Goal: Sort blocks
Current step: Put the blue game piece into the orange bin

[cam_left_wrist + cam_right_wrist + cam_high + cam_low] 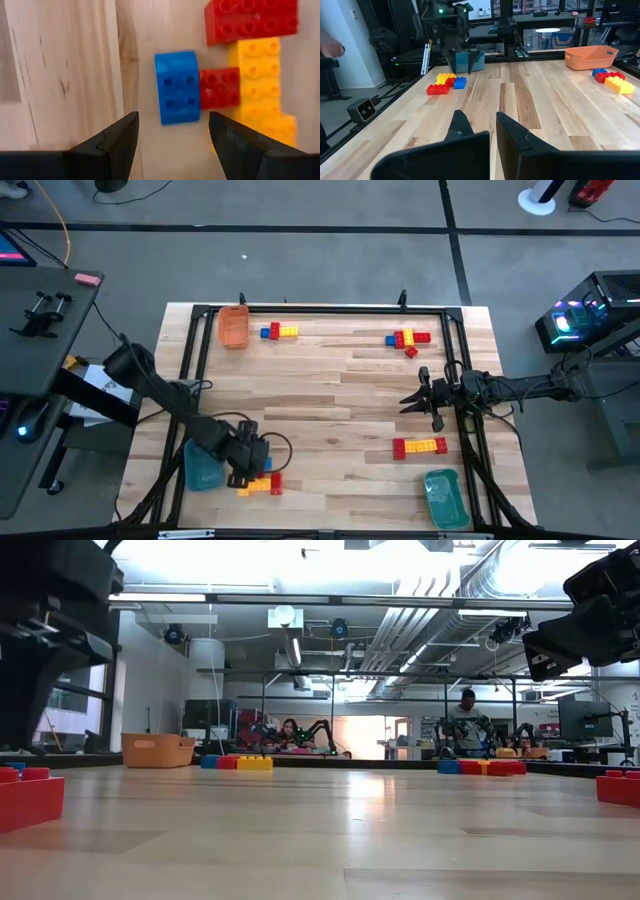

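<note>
From above, the light wooden desk (330, 395) sits in a black frame on grey floor. Block clusters lie at four spots: near the orange tray (233, 326), at the far right, near the right edge, and at the near left beside a teal tray (203, 468). A second teal tray (444, 498) sits at the near right. The left gripper (240, 477) hangs over the near-left blocks (262, 484); the right gripper (412, 400) waits above bare wood at the right.

At desk height, a bright workshop opens behind, with a person (465, 725) standing among other rigs.

The left wrist view shows that gripper's fingers (117, 137) spread, above a blue block (176, 87) joined to red and yellow ones.

The right wrist view shows its fingers (462, 125) nearly pressed together, empty, over pale planks.
</note>
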